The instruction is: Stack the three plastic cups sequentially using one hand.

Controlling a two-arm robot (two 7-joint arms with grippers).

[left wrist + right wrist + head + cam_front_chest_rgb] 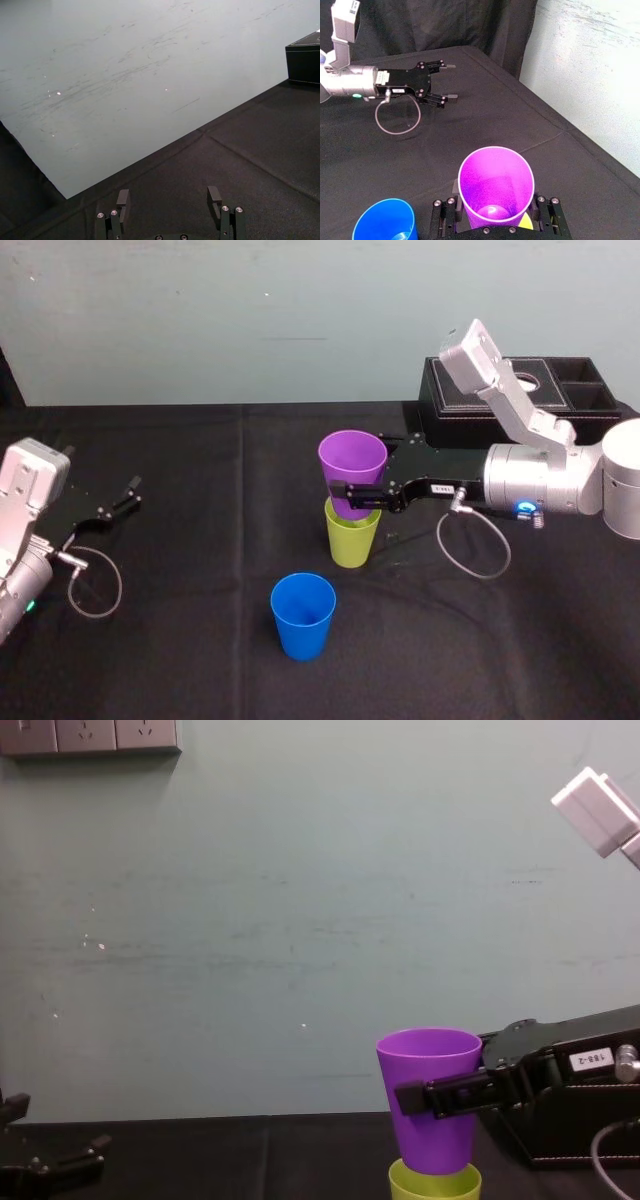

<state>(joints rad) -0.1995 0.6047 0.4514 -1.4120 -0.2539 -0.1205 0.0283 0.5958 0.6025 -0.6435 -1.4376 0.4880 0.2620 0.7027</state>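
Over the lime-green cup (352, 537), the right tool (356, 496) pinched the purple cup (352, 460) mid-wall; light, slick plastic, I judged. Left tool (134, 491) idled, spread.

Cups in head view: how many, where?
3: purple cup, gripped by the right pincer, its base at the rim of the lime-green cup; blue cup standing alone, nearer the robot. None seem hidden.

1. A small white label (588, 1059) sits on the black body of the right gripper (428, 1103), right of the purple cup (430, 1055), at the lower right of the chest view. It reads roughly "188-2", though the middle characters are uncertain.
2. The head view's tag (437, 485) on that gripper, right of centre, is too small to read.
3. The white stickers (382, 77) on the left gripper (452, 81), upper left of the right wrist view, are illegible.
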